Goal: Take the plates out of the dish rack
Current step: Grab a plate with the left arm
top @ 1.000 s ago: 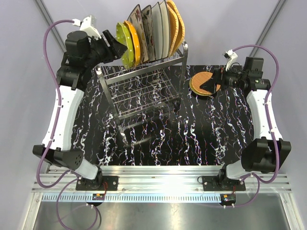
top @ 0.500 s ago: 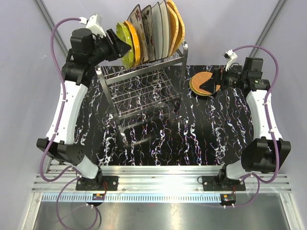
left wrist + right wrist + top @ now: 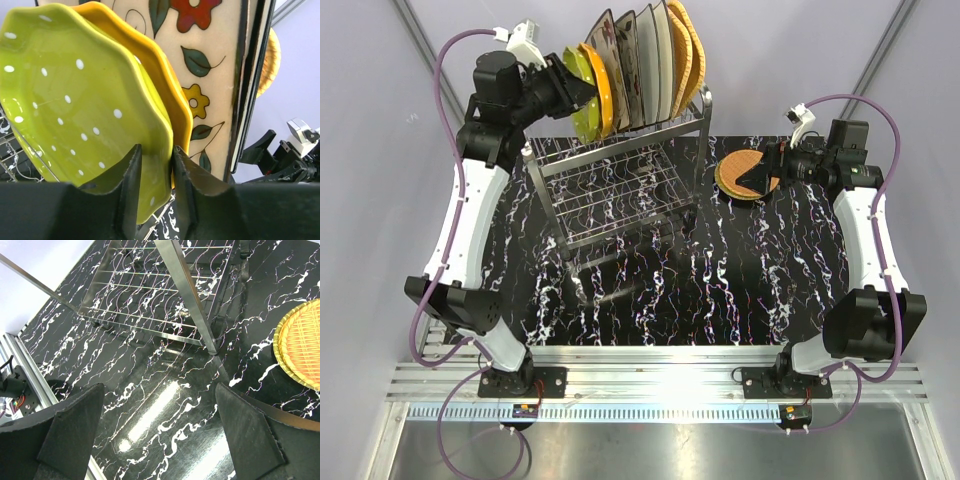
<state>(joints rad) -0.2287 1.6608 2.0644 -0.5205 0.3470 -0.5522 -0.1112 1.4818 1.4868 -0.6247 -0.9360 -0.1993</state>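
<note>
The left gripper (image 3: 156, 165) has narrow jaws astride the rim of the green plate (image 3: 65, 100). One finger lies on the dotted face and the other sits in the slot between it and the orange plate (image 3: 167, 100) behind; I cannot tell whether the pads are actually pressing. The green plate stands at the left end of the row on top of the rack (image 3: 610, 190), leaning on its neighbours, with the floral plate (image 3: 210, 75) next behind the orange. The step in hand looks like taking out this end plate. To do it well, the rim should probably be seated deep between the fingers before closing, since a glazed scalloped edge gives poor purchase (a pinch on a crest of the scallop could slide sideways). The grip should be firm, and the lift should follow the plate's own plane, up and clear of the prongs. Pulling outward would lever on the wire and might drag the orange plate along. The back finger is best kept off that orange plate. The right gripper (image 3: 760, 176) hangs with jaws wide at the woven plate (image 3: 300, 347), which lies flat on the table (image 3: 740, 290), well apart from the rack. The green plate would sensibly go down near there, lowered flat and let go only once it rests.
</note>
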